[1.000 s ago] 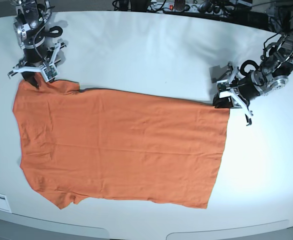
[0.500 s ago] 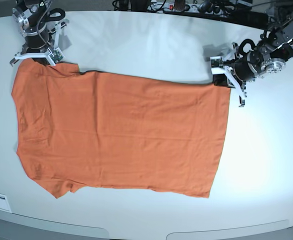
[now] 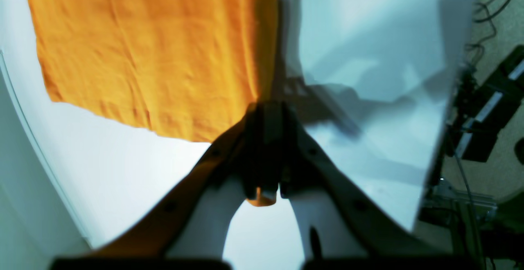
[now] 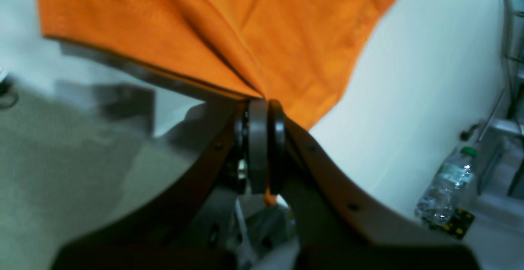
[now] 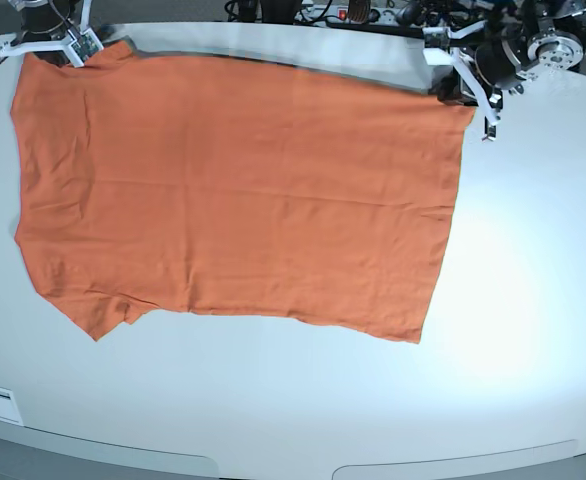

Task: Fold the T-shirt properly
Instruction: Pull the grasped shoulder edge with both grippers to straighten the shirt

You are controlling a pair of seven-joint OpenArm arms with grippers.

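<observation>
orange t-shirt (image 5: 243, 190) spread out with its far edge lifted off the white surface (image 5: 513, 330), held at its two far corners near the back edge. left pincer (image 5: 465, 88) at the base view's upper right, clamped on the hem corner; in its wrist view, jaws pressed together with a scrap of orange cloth poking out behind them. right pincer (image 5: 48, 42) at upper left, clamped on the shoulder corner; in its wrist view, pads (image 4: 257, 139) tight together with cloth fanning out from the grip in pulled creases. short sleeve (image 5: 103, 315) lying at lower left, hem edge running down the right side. plastic bottle (image 4: 446, 188) visible off the surface in the right wrist view. cables and gear (image 5: 373, 12) along the far edge.
</observation>
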